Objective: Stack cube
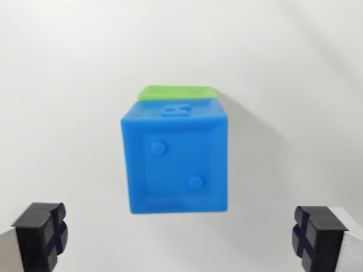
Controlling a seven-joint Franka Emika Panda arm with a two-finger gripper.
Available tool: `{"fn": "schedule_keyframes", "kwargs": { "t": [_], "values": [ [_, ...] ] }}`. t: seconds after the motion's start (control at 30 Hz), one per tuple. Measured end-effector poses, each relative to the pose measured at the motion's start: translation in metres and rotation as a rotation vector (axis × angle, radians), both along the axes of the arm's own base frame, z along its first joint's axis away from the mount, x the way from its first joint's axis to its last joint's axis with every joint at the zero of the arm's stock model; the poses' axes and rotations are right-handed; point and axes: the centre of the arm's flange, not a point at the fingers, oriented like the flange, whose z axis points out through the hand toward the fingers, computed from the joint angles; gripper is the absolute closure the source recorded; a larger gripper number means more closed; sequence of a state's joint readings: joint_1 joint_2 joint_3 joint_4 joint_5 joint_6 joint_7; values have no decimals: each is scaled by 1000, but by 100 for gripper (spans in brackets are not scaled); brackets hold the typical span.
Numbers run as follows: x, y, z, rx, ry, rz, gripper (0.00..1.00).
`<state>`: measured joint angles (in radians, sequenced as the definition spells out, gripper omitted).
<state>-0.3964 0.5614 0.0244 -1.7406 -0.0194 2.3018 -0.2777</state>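
Stacking judged complete: blue cube sits on green cube mid-bench, gripper spread wide and empty, only withdrawal left

A blue plastic cube with raised dots sits on a green block, the only obstacle on the white tabletop; open space surrounds it on all sides.

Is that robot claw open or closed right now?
Open: the gripper has its two black fingertips far apart at the bottom corners, holding nothing.
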Motion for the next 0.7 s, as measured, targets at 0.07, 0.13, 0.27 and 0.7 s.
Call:
{"fn": "schedule_keyframes", "kwargs": {
  "t": [0.07, 0.13, 0.27, 0.7],
  "values": [
    [0, 0, 9, 0, 0, 0, 0],
    [0, 0, 15, -1, 0, 0, 0],
    [0, 0, 33, -1, 0, 0, 0],
    [0, 0, 88, -3, 0, 0, 0]
  ]
}}
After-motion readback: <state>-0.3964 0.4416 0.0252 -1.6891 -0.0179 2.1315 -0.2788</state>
